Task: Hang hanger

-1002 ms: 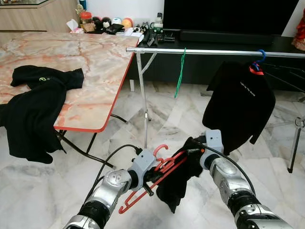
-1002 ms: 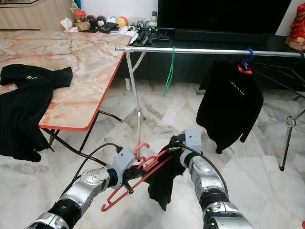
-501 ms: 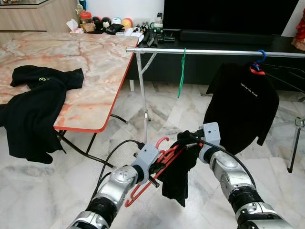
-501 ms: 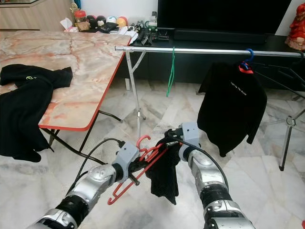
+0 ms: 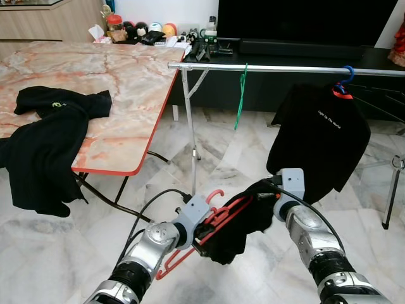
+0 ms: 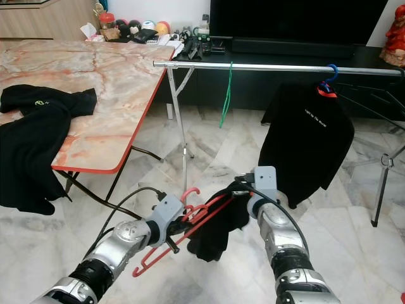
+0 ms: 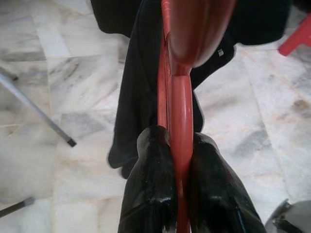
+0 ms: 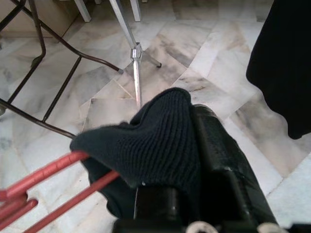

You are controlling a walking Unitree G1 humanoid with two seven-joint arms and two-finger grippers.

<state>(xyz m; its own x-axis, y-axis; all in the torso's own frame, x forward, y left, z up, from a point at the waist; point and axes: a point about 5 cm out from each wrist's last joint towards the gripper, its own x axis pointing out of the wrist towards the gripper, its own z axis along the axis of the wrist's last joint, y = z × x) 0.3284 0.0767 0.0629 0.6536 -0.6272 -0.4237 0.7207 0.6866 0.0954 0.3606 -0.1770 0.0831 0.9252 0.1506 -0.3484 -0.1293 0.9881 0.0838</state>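
- A red hanger (image 5: 212,221) is being held low over the marble floor (image 5: 240,145), its far end hidden inside a dark garment (image 5: 243,218).
- The left gripper (image 7: 179,160) is clamping the hanger's bar.
- The right gripper (image 8: 194,145) is gripping the garment's knit edge, forearm reaching inward.

red hanger (image 5: 218,218), tilted, half inside a bunched black garment (image 5: 243,221), low above the floor.

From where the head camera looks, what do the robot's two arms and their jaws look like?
Both arms are silver metal tubes with black ribbed rings at the joints. Each wrist carries a light grey box-shaped block, and a black cable loops from it along the arm. The left gripper has two long, glossy black fingers with rounded tips. The right gripper has matte black fingers, partly covered by dark cloth.
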